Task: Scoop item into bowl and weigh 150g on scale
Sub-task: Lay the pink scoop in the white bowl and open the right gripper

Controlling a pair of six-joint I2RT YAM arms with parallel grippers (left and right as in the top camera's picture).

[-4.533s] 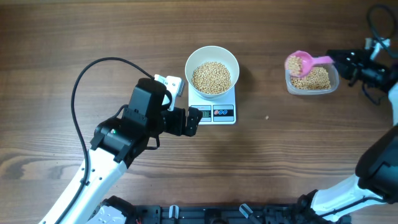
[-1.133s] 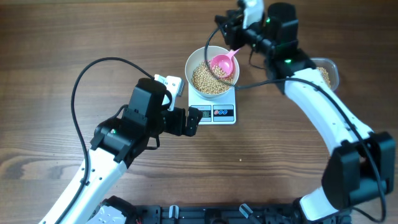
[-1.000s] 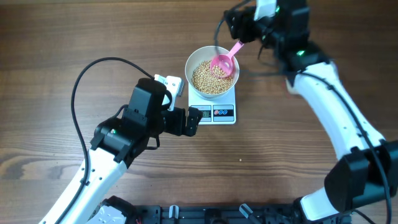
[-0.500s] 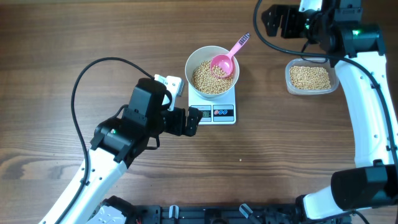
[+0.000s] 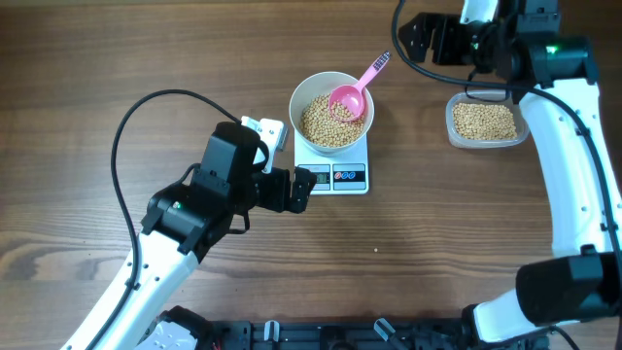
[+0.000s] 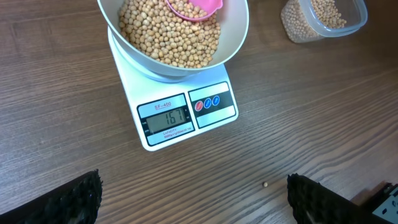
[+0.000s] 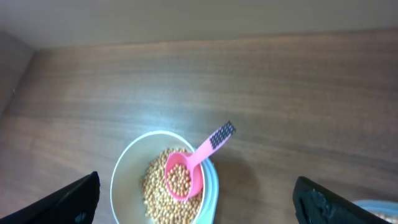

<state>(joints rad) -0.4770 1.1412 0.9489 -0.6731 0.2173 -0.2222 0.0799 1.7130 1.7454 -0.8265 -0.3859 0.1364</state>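
Beans (image 5: 326,124) and pink scoop (image 5: 348,98) in bowl (image 5: 294,102), more in tub (image 5: 450,122)

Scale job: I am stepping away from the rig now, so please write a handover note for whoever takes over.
Left gripper: open, empty, beside the scale.
Right gripper: open, empty, by the clear tub.
White bowl sits on the scale, holding beans; pink scoop lies in it, handle over the rim. More beans are in the tub.
Done: beans scooped into the bowl; display seems to read 167, scoop included.
Left: lift the scoop out, recheck, probably take beans out to reach 150.
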